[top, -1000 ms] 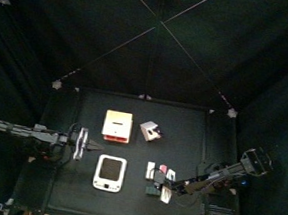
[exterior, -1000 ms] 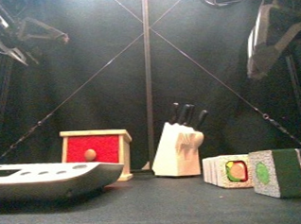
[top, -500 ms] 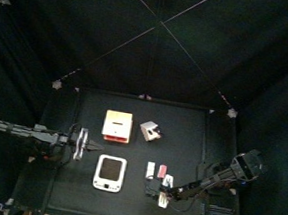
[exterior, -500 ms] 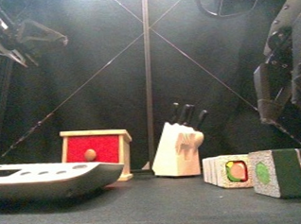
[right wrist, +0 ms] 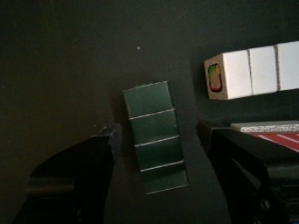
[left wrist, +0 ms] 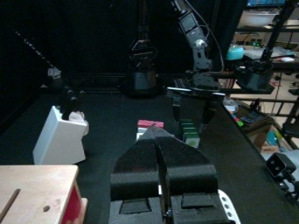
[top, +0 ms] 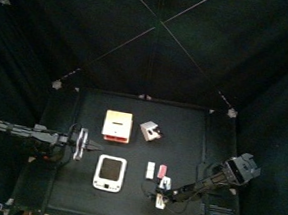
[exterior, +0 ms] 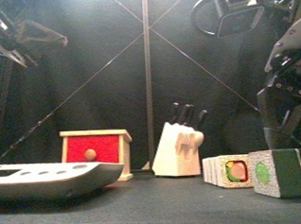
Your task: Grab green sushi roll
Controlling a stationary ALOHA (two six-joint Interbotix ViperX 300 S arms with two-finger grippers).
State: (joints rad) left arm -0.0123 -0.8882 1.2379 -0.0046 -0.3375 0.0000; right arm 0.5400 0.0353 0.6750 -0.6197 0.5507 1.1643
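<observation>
One green sushi roll point(right wrist: 155, 136), a dark green piece scored into segments, lies flat on the black table point(top: 192, 126) near its front right corner, and the right wrist view shows it between the two spread jaws of the right gripper point(right wrist: 158, 171), which hangs just over it with neither jaw touching it. Just beside it lie a white sushi piece point(right wrist: 246, 73) with a red and green end face and, next to that, a red piece point(right wrist: 271, 128). In the front view the green roll point(exterior: 285, 172) stands at the far right, the white piece point(exterior: 227, 170) just left of it. Farther left lie a white rounded device point(top: 111, 173), a red wooden box point(top: 116, 127) and a small knife block point(top: 149, 131). At the table's left edge hangs high the left gripper point(left wrist: 163, 171), its jaws pressed together on nothing.
</observation>
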